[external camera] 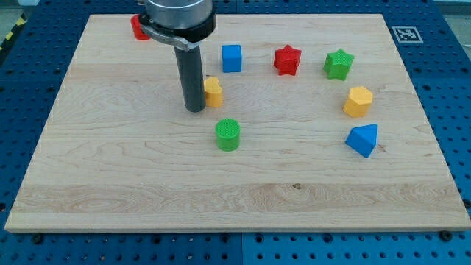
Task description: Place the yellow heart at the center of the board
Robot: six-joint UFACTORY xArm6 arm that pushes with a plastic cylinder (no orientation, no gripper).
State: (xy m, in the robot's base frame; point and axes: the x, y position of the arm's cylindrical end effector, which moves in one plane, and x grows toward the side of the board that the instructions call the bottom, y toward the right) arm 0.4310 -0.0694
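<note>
One small yellow heart (213, 92), partly hidden, touches my tip (195, 110), a jawless tool holding nothing.

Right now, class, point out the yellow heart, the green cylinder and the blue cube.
yellow heart (214, 92), camera view, its visible right side.
green cylinder (228, 131), camera view, its round top.
blue cube (232, 58), camera view, its front face.

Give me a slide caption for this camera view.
Rod tip touching the yellow heart from the view's left, just above the green cylinder on the wooden board.
</note>
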